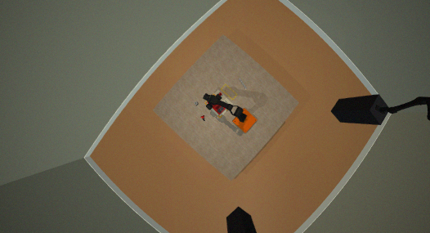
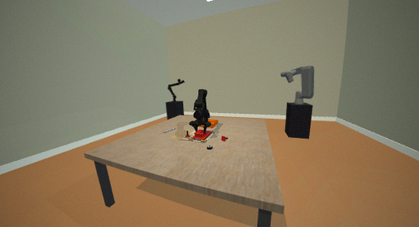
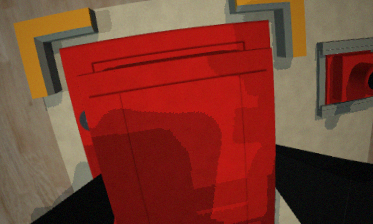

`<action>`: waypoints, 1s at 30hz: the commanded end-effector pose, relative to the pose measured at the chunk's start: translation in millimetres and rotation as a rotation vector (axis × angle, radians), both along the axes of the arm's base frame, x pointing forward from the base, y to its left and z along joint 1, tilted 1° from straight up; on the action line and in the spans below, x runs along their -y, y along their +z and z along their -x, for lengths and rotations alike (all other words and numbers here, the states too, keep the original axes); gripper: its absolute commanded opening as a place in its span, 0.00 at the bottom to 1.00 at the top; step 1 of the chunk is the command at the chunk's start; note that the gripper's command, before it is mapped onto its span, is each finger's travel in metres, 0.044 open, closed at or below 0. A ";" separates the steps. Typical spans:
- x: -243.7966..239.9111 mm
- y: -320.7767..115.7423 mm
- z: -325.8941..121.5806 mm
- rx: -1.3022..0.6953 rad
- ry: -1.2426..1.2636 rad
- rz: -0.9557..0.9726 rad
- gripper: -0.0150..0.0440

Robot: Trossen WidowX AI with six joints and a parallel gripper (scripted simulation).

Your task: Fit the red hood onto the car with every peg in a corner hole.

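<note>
My gripper (image 3: 189, 168) (image 2: 200, 129) is shut on the hood, with one black finger on either side of it. The hood (image 3: 172, 115) (image 2: 198, 133) is a red shell that lies over the chassis, its front edge roughly parallel with the chassis's. The red chassis (image 3: 162, 44) (image 2: 205, 137) shows past the hood's front edge, between yellow and grey corner brackets (image 3: 25, 60) (image 3: 298, 30) of the jig. The engine, pegs and corner holes are hidden. Whether the hood touches the deck or hangs slightly above it I cannot tell.
A red part (image 3: 334, 80) with a black end stands in a grey holder right of the chassis in the wrist view. A small wheel (image 1: 196, 103) (image 2: 209, 147) and a small red piece (image 1: 203, 118) (image 2: 224, 138) lie nearby. An orange block (image 1: 248, 123) (image 2: 214, 123) is by the arm's base.
</note>
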State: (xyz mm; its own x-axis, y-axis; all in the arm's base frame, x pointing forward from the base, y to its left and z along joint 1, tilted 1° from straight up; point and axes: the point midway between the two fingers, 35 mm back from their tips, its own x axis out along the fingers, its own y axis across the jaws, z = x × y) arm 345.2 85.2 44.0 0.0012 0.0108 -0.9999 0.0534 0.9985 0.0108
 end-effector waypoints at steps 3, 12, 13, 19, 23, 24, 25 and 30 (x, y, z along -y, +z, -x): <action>0.0 4.5 -0.2 0.003 -0.001 -0.001 0.25; 0.1 5.2 -0.2 0.003 -0.001 -0.001 0.25; 0.1 4.8 -0.2 0.003 -0.001 -0.001 0.25; 0.0 2.3 -0.2 0.003 -0.001 -0.001 0.25; -0.1 0.7 -0.2 0.003 -0.001 -0.001 0.25; -0.1 0.3 -0.2 0.003 -0.002 -0.001 0.25; -0.1 -0.2 -0.2 0.003 -0.002 -0.001 0.25; -0.2 -2.2 -0.2 0.003 -0.002 -0.001 0.25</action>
